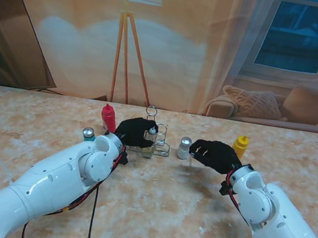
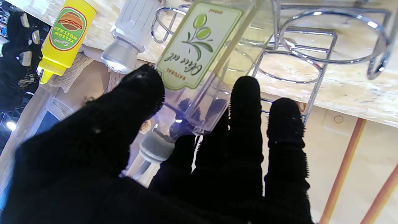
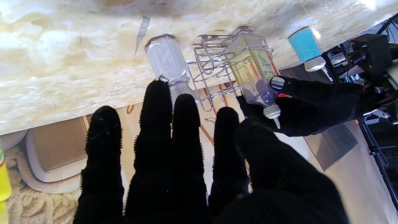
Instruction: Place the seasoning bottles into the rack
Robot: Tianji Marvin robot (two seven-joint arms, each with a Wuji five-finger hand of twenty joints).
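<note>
Stand view, centre of frame: left robot hand (image 1: 134, 131) is clamped on the olive oil bottle (image 2: 192, 62), already seated in the wire rack (image 1: 153, 145) to steady it; right robot hand (image 1: 214, 154), fingers spread and empty, nears the white shaker (image 1: 184, 147).

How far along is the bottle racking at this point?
Nothing looks finished yet. In hand: the left robot hand holds the olive oil bottle upright in the wire rack, seated. The right robot hand reaches, fingers apart, toward the white shaker. Still on the table: yellow mustard, red bottle, teal-capped bottle.
</note>
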